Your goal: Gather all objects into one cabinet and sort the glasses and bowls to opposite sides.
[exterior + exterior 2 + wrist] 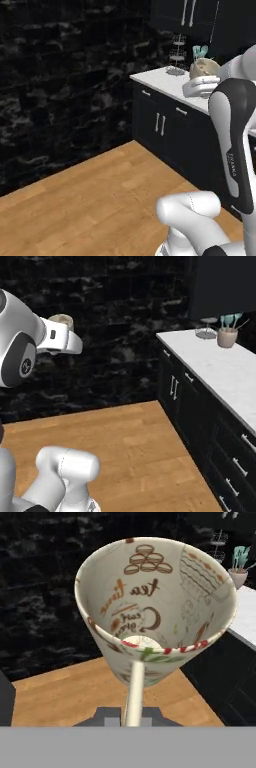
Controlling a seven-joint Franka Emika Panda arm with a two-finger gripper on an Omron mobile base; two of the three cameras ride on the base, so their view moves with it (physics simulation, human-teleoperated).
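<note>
A: Gripper (132, 719) is clamped shut on the cream mug (155, 607). Hand view looks straight into the mug's mouth: printed lettering and biscuit drawings on the inner wall, handle running down to the fingers at the bottom edge.

B: Where does the mug sit in the room?

A: In the air, off every surface. Left base view has the cream mug (204, 68) at the end of the white hand, just over the near edge of the white counter (167, 82). Right base view puts the same mug (61, 321) up at the left, against the black stone wall (115, 331), well apart from the counter (220, 368).

B: Anything one camera has that the others lack?

A: Left base view shows black wall cabinet doors (187, 15) with silver bar handles above the counter's far corner, plus a wire tiered rack (177, 52). Right base view shows the utensil pot (227, 336) with teal tools near the counter's far edge, the bottom of the wire rack (205, 332) just beside it, and the drawer fronts below the counter. Hand view catches the pot (239, 574) at its right edge and the wooden floor (65, 697) under the mug.

B: Mug tilt?

A: Can't tell from the base views; too small.
</note>
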